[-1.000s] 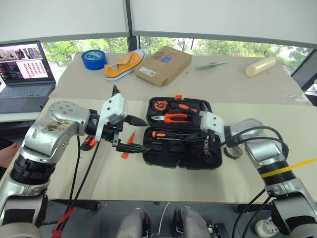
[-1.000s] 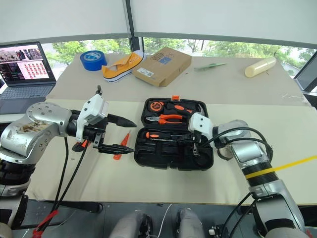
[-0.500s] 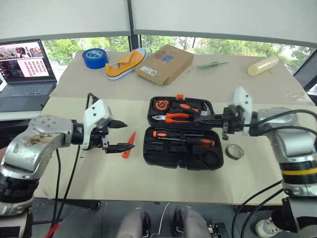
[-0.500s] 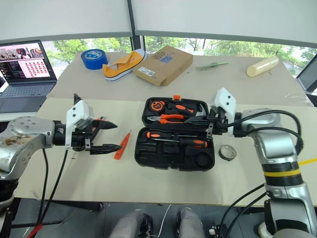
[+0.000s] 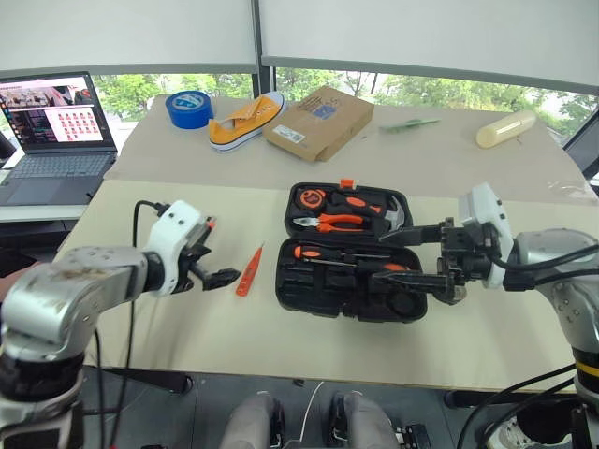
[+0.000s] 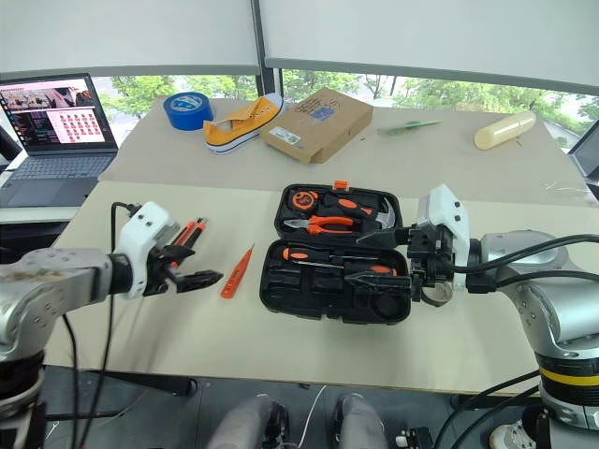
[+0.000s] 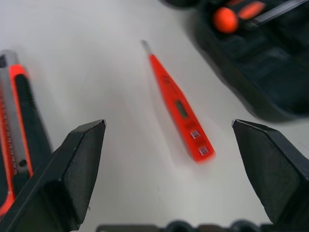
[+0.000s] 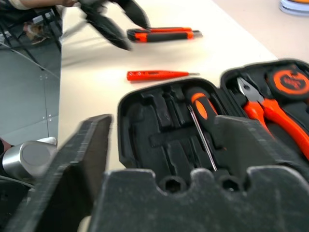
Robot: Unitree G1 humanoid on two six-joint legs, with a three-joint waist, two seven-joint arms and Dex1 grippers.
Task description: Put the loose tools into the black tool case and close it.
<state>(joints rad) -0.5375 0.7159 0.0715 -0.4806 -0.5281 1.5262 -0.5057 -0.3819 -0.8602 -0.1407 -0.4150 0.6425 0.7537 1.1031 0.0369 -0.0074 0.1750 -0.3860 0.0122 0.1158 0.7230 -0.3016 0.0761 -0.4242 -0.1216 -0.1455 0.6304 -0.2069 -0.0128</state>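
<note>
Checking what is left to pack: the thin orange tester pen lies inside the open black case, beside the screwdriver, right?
No. The tester pen lies on the table, outside the open black case, as the left wrist view shows. The screwdriver is in the case.

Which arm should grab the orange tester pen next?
Left. Its open gripper hangs just short of the tester pen, which lies ahead of its fingers. The right gripper is over the tool case.

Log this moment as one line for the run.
left hand open near tester pen | right hand open above tool case | case open | utility knife still out
</note>
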